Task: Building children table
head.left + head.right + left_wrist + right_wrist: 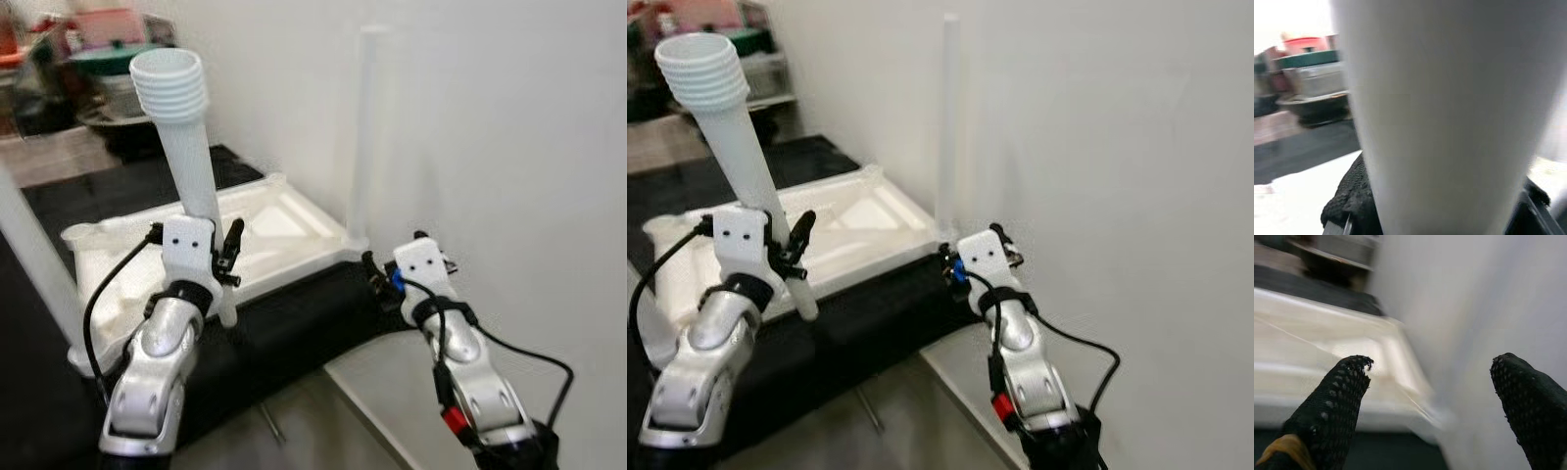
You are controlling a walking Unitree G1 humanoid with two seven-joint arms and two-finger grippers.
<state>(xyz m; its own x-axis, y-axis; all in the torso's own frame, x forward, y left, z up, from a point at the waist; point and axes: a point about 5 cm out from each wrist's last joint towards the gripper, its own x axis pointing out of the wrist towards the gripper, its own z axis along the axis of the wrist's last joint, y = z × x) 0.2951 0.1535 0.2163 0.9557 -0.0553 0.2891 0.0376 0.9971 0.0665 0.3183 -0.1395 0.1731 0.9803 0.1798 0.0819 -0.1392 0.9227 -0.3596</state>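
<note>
Left eye view, left gripper [217, 257] clamped on a white leg [186, 147] tilted threaded end up over the upturned tabletop [284, 235] on the black mat [294, 323], right gripper [1432, 396] spread wide beside the corner, another leg [364, 127] upright by the wall.

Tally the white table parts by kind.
Table legs: 3 (held leg in the left gripper, wall-side leg, left-edge leg)
Upturned tabletop: 1
Total: 4
</note>
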